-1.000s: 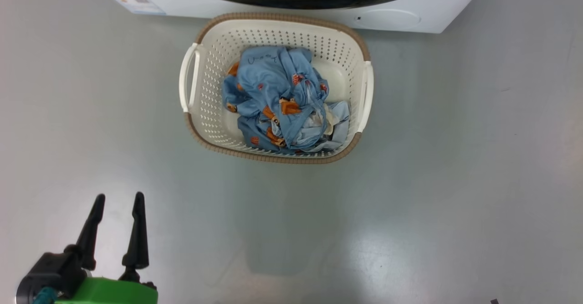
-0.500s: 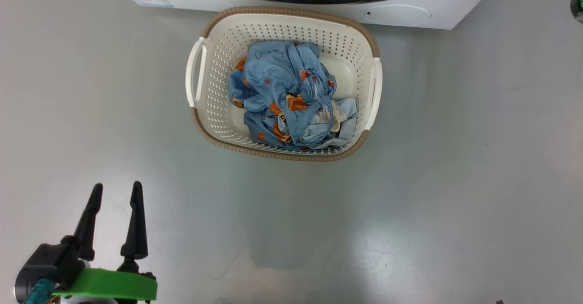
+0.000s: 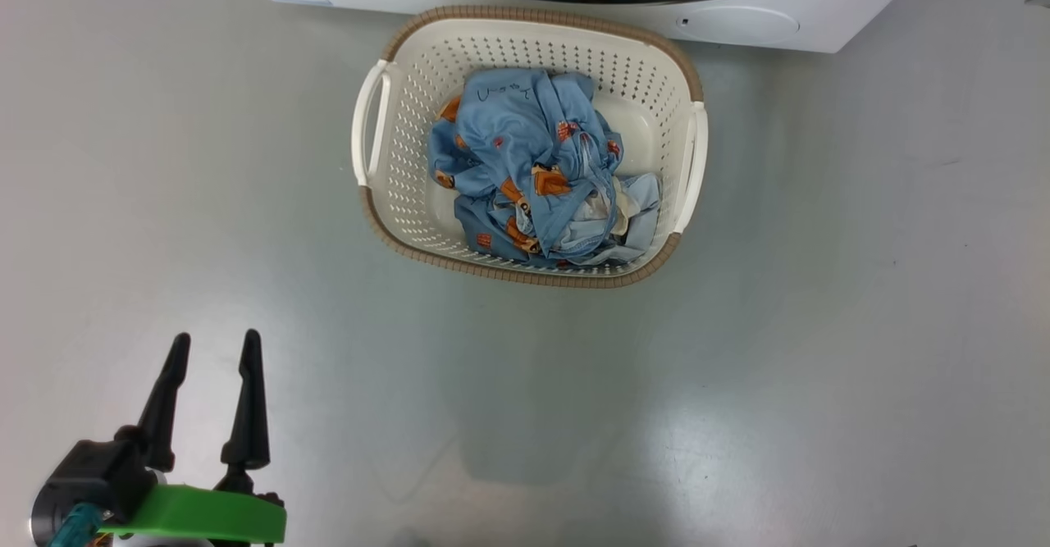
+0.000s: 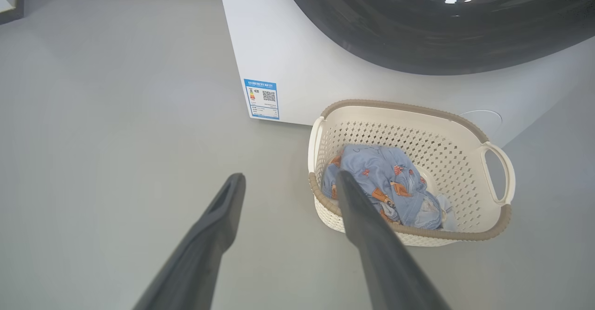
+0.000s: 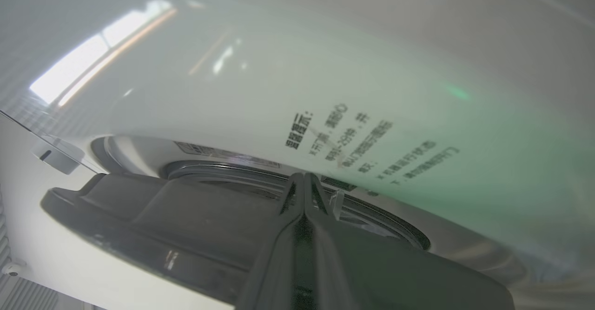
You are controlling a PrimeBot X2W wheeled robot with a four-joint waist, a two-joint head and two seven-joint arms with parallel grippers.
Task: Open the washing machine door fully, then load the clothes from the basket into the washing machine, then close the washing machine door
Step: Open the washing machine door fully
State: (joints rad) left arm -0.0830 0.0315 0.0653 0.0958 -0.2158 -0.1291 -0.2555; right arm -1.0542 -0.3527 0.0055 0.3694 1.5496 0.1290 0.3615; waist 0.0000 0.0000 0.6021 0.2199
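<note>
My left gripper (image 3: pixel 215 340) hangs open, laundry basket (image 3: pixel 533 278) at two o'clock; right gripper (image 5: pixel 304 176) pinched closed by the washing machine door (image 5: pixel 162 221).

Looking like a laundry room: front-loading washing machine (image 4: pixel 288 45) sitting on bare grey floor (image 3: pixel 820 284), clothes basket (image 3: pixel 525 275) sitting just in front of it.

The left gripper (image 3: pixel 215 340) has its jaws fully apart, with nothing between its two dark fingers (image 4: pixel 218 221). The fingers extend straight toward the washing machine (image 3: pixel 820 22), well apart from it, in line with its left front corner. A green wrist collar (image 3: pixel 205 516) sits behind the gripper base. The right gripper (image 5: pixel 304 176) has its fingers pressed together, with nothing visible between them, tips near the washing machine front.
</note>
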